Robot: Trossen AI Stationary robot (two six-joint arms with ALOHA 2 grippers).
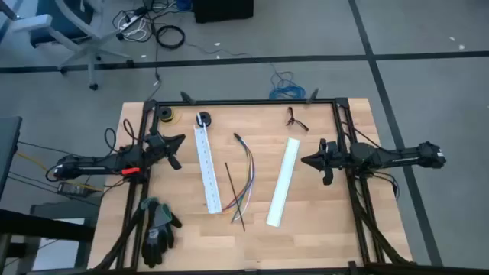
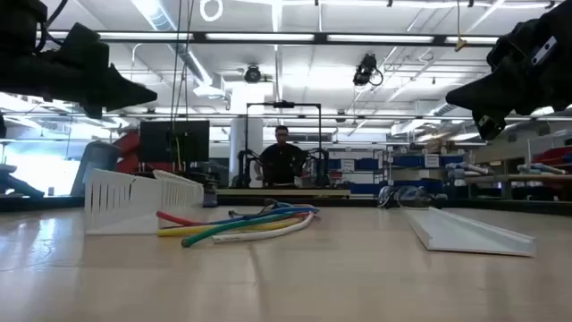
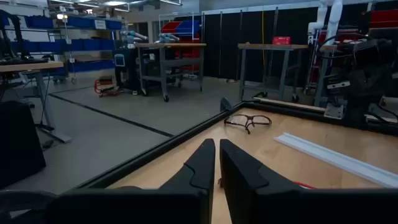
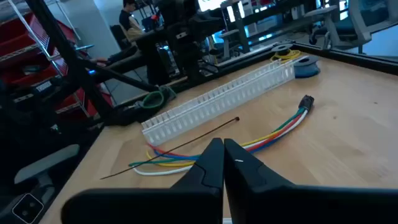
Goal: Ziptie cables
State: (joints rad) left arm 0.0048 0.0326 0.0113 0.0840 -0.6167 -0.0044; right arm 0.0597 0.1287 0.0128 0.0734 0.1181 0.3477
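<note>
Closest to the overhead camera, at the lower left of the wooden table (image 1: 306, 237), lay a dark work glove (image 1: 158, 229) with its fingers spread. Above it the left arm reached in level from the left edge, its left gripper (image 1: 177, 142) raised above the table — fingers pressed together with only a sliver between them, holding nothing. Mirroring it, the right arm stretched in from the right edge, and the right gripper (image 1: 307, 161) pointed toward the centre, fingers fully together and empty. In the level view both grippers hung high, well above the tabletop.

Between them, in the middle of the frame, lay the cables (image 1: 246, 174) — a loose bundle of thin green, yellow, blue and red wires joined at a small dark plug, fanning out toward the lower edge. A thin dark straight strip (image 1: 234, 195) lay slantwise just left of them, crossing the loose ends. Left of that lay a long white slotted plastic channel (image 1: 207, 168), and right of the cables a long plain white plastic strip (image 1: 283, 182), slightly tilted. A pair of dark-framed glasses (image 1: 296, 120) lay near the upper right of the table, and two small wire spools (image 1: 164, 115) sat at the upper left.
</note>
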